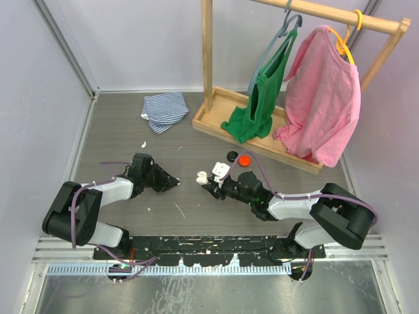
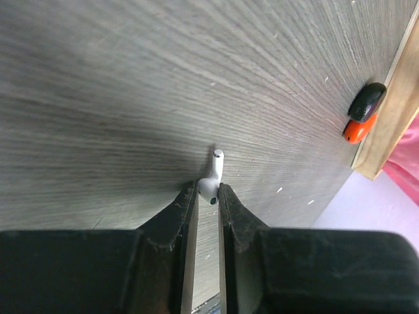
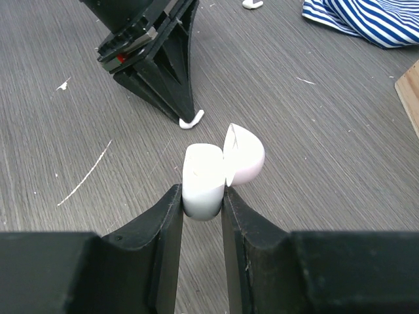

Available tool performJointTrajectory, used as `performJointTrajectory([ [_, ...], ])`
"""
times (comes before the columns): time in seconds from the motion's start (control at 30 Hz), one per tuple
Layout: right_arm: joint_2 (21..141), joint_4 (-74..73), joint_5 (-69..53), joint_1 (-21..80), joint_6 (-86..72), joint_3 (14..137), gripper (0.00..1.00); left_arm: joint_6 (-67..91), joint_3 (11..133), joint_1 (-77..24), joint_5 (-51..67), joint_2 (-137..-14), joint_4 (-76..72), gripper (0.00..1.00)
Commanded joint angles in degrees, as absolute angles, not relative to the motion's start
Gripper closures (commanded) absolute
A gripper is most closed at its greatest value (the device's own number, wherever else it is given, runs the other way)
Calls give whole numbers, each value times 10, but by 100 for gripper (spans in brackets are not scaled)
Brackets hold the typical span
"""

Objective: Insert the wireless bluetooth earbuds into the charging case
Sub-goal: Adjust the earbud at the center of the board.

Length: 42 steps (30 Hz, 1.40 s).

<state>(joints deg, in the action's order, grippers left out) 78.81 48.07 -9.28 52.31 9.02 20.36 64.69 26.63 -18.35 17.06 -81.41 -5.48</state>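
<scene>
My left gripper is shut on a white earbud, its stem pointing down at the table; it also shows under the left fingertips in the right wrist view. My right gripper is shut on a white charging case whose lid stands open toward the back. In the top view the left gripper and the right gripper face each other a short gap apart, with the case between them. A second white earbud lies loose farther back on the left.
A black puck and an orange puck lie by the wooden rack base. A green top and a pink shirt hang from the rack. A striped cloth lies at the back.
</scene>
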Motion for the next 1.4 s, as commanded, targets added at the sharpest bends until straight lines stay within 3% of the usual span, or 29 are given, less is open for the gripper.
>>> performJointTrajectory([
  [0.0, 786, 506, -93, 526, 98, 225, 99, 695, 224, -164, 169, -780, -59, 82],
  [0.3, 786, 504, -95, 528, 99, 228, 99, 721, 170, -136, 115, -679, 9, 74],
  [0.57, 788, 502, -95, 530, 100, 230, 99, 718, 150, -134, 108, -643, 27, 72],
  [0.8, 790, 498, -92, 532, 103, 231, 99, 654, 206, -134, 88, -622, 119, 78],
  [1.07, 792, 494, -88, 534, 107, 234, 99, 549, 317, -134, 27, -636, 242, 71],
  [1.2, 791, 492, -87, 536, 109, 234, 99, 523, 343, -135, 44, -662, 245, 69],
  [1.37, 795, 491, -86, 537, 110, 236, 99, 482, 388, -165, 76, -705, 268, 61],
])
